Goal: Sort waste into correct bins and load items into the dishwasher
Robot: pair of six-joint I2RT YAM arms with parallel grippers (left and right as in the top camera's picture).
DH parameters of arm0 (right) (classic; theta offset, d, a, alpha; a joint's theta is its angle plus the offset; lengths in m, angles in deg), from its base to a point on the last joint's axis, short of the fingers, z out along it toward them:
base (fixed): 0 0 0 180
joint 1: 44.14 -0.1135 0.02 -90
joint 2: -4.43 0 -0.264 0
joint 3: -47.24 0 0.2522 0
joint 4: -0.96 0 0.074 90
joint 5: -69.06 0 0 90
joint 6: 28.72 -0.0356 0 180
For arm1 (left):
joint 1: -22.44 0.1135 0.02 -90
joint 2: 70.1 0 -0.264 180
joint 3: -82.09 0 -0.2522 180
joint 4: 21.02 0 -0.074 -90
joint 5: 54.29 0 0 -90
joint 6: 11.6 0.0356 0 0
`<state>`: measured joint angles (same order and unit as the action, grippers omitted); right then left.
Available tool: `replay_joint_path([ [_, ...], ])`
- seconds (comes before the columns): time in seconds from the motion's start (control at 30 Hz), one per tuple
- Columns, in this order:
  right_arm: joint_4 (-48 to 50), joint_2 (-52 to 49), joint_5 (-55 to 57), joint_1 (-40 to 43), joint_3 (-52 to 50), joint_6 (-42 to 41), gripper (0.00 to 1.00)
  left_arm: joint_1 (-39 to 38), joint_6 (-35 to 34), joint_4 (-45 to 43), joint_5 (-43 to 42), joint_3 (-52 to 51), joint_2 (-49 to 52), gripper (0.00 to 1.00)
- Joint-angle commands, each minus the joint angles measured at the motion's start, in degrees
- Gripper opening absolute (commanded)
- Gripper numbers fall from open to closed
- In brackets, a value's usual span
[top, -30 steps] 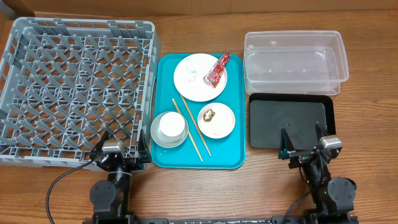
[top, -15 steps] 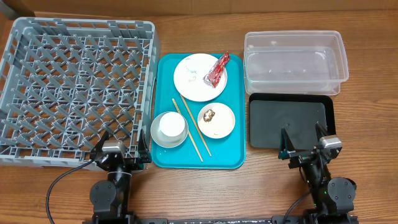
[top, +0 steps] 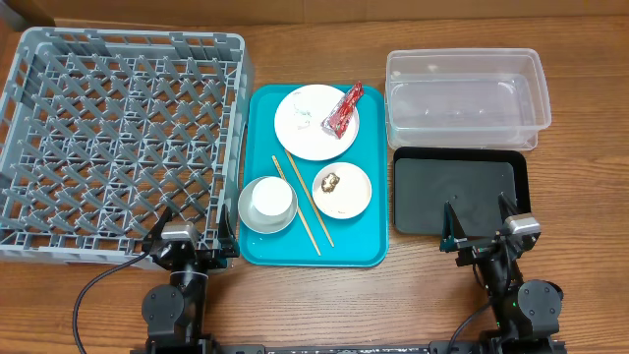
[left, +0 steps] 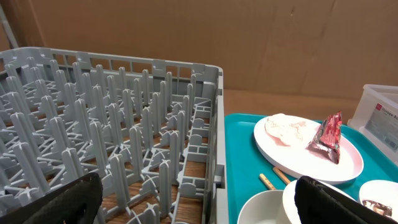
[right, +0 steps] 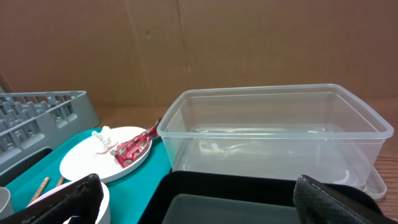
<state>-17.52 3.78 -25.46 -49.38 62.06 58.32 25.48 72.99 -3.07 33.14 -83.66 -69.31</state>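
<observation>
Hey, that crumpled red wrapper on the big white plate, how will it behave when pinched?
The wrapper looks thin and crumpled, so probably floppy and very light, crushing rather than resisting. It lies across the plate rim, so a push would likely slide it onto the teal tray.

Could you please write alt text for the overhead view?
A teal tray holds a white plate with a red wrapper, a small bowl, a cup inside a grey bowl, and chopsticks. A grey dish rack lies left; a clear tub and black tray right.

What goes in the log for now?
left gripper: open, empty | right gripper: open, empty | snack wrapper: on plate | dish rack: empty | clear tub: empty
</observation>
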Motion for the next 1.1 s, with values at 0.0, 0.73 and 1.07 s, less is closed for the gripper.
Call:
replay_joint_path([
  [0.0,0.33,0.35,-0.09,0.33,-0.59,0.22,1.00,0.20,1.14,0.07,-0.42,-0.22,-0.55,1.00],
  [0.73,-0.48,-0.26,0.61,0.35,-0.17,-7.93,1.00,0.22,0.26,2.78,0.17,1.29,-0.35,1.00],
  [1.07,-11.41,-9.79,-0.31,0.33,12.41,-13.92,1.00,0.22,0.70,17.22,0.15,14.82,9.35,1.00],
])
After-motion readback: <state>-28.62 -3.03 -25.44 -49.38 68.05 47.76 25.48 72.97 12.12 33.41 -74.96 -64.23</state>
